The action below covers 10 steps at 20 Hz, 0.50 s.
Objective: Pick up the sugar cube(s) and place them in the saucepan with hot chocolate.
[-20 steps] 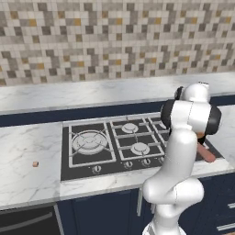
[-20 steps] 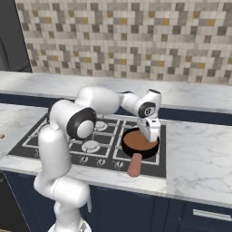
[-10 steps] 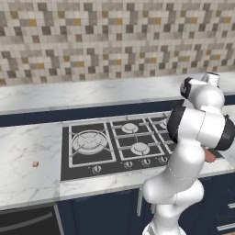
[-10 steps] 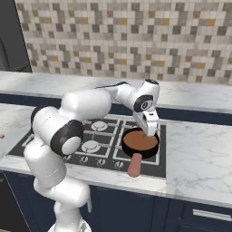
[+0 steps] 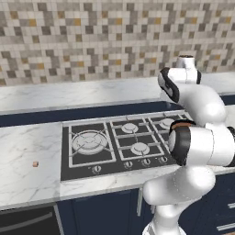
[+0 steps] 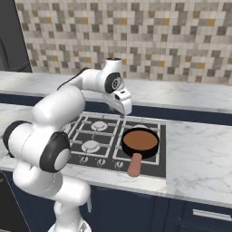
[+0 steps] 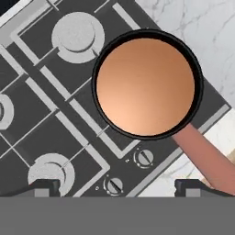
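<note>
our pincer [image 7: 117, 186] hangs released, fingertips wide apart, with the saucepan [image 7: 147, 87] of hot chocolate just below it; one sugar cube [image 5: 35, 164] lies far off on the counter [image 5: 27, 151].

Black stove [image 5: 114, 142] set in white marble counter [image 5: 27, 151], knobs [image 5: 128, 164] along near edge. Mosaic tile wall [image 5: 92, 36] behind. Dark cabinets [image 6: 136, 213] below.

We see a white marble counter [image 5: 27, 151] carrying a black gas stove top [image 6: 102, 140], on whose burner below the jaws rests a shallow black saucepan of brown hot chocolate [image 7: 146, 88], while one tiny tan sugar cube [image 5: 35, 164] lies far off on the marble.
</note>
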Available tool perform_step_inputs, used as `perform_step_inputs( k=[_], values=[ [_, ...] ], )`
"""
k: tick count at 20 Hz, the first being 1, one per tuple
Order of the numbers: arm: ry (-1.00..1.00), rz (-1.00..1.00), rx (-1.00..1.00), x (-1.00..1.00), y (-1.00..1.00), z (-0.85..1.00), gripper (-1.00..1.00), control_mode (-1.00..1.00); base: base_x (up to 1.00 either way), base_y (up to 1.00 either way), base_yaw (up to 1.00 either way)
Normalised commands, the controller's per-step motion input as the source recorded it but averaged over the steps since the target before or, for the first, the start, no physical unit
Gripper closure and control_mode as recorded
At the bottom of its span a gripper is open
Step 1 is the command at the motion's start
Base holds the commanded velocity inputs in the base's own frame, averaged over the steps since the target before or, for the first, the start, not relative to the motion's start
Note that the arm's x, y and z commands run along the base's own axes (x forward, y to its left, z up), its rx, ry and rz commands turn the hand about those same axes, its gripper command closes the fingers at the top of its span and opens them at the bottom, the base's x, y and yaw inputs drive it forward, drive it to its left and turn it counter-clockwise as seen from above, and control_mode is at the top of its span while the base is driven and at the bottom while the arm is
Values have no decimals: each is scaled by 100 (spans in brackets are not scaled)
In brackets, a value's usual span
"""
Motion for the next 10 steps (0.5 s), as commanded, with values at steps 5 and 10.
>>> perform_step_inputs(
  k=[5,10],
  values=[
    [-8,45,0,9,100,21,-100,-100,0,0,0],
    [-1,59,1,-28,100,3,-100,-100,0,0,0]
  ],
)
